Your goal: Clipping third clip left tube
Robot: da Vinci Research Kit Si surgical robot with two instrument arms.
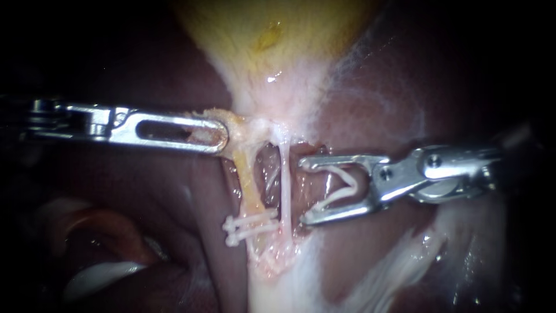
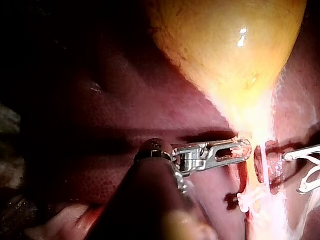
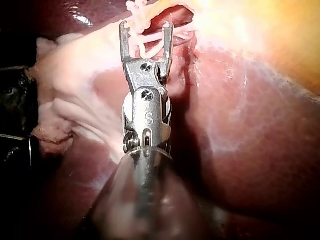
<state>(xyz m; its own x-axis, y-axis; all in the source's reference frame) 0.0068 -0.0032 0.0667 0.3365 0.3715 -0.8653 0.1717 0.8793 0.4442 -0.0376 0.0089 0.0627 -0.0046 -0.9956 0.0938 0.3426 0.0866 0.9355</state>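
Note:
The left tube, yellowish, runs down from the gallbladder's neck and carries two white clips low down. The thin white right tube runs beside it. My left instrument comes in level from the left, its slotted jaws shut on tissue at the neck, just above the left tube; its wrist view shows the same grip. My right instrument stands just right of the right tube, apart from both tubes. Its jaws stand wide apart and hold an open white clip between them.
The yellow gallbladder fills the upper middle. Dark red liver lies on both sides of the tubes. Pale fatty tissue spreads at the lower right, under the right instrument's shaft.

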